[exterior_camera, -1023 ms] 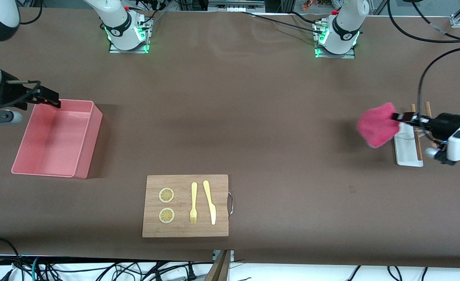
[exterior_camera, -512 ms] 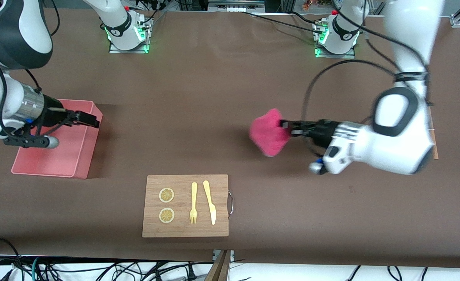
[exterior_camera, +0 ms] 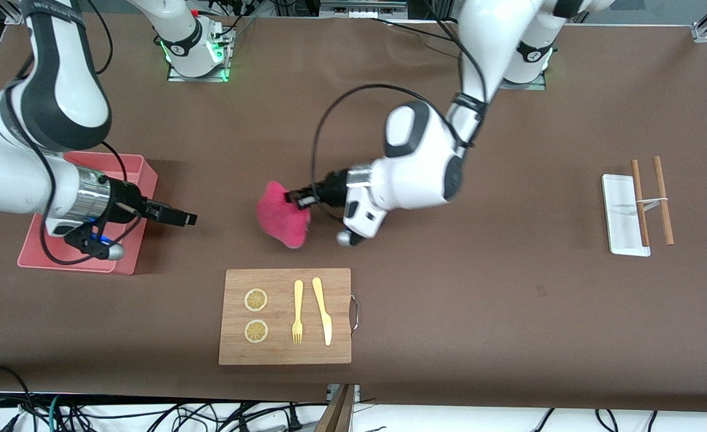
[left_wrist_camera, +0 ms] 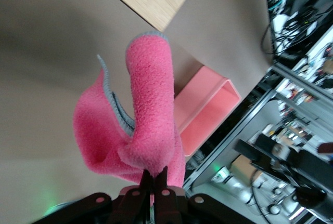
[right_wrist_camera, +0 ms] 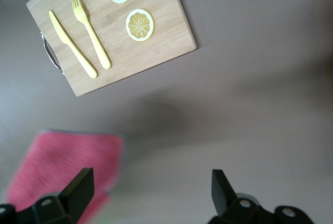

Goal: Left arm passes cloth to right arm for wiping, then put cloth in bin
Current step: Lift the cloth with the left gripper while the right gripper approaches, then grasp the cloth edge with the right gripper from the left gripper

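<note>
Magenta-pink cloth (exterior_camera: pixel 282 215) has travelled from over the white tray (exterior_camera: pixel 623 215) to above bare table between the bin (exterior_camera: pixel 140 180) and the table's middle, at about twelve o'clock from the wooden cutting board (exterior_camera: pixel 285 316). It hangs bunched, soft and fuzzy with a grey hem, pinched at one edge by the left gripper (exterior_camera: pixel 298 198), clamped tight. Meanwhile the right gripper (exterior_camera: pixel 184 218) has come forward off the bin, fingers spread wide and empty, at nine o'clock from the cloth, well apart.
</note>
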Controlling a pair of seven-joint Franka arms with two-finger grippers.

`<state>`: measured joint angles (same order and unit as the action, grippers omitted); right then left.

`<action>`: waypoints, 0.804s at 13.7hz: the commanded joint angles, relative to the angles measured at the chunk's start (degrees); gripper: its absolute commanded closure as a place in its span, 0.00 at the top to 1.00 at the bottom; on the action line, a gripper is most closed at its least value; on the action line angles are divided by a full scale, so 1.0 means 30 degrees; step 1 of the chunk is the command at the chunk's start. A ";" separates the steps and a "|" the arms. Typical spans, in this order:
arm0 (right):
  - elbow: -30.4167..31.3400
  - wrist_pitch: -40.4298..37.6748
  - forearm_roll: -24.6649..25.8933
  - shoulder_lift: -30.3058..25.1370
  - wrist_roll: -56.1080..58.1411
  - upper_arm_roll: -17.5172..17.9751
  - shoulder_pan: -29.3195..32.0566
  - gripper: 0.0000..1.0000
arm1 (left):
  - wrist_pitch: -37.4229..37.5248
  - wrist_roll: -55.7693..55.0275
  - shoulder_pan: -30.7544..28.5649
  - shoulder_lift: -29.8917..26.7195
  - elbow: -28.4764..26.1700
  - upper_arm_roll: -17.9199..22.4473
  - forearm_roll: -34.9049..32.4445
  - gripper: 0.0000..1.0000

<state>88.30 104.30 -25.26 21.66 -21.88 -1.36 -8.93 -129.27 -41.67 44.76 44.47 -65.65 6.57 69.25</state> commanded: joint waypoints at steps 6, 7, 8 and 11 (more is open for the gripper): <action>0.2291 0.2440 -0.4261 0.0484 -0.1378 0.0335 0.0074 1.00 | -0.2643 -0.0467 0.1223 0.0439 0.0496 0.0447 0.3342 0.00; 0.2469 0.2470 -0.4905 0.0513 -0.1378 0.0364 0.0104 1.00 | -0.2643 -0.0437 0.1165 0.0440 0.0496 0.0447 0.3342 0.00; 0.2732 0.2470 -0.5608 0.0514 -0.1407 0.0335 0.0104 1.00 | -0.2643 -0.0437 0.1165 0.0411 0.0496 0.0447 0.3342 0.00; 0.3407 0.2470 -0.7020 0.0484 -0.2429 0.0335 0.0221 1.00 | -0.2643 -0.0408 0.1107 0.0410 0.0496 0.0447 0.3342 0.00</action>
<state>96.08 110.98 -43.74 24.34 -27.30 -0.58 -8.72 -136.68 -42.51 47.84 44.92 -65.63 7.35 77.69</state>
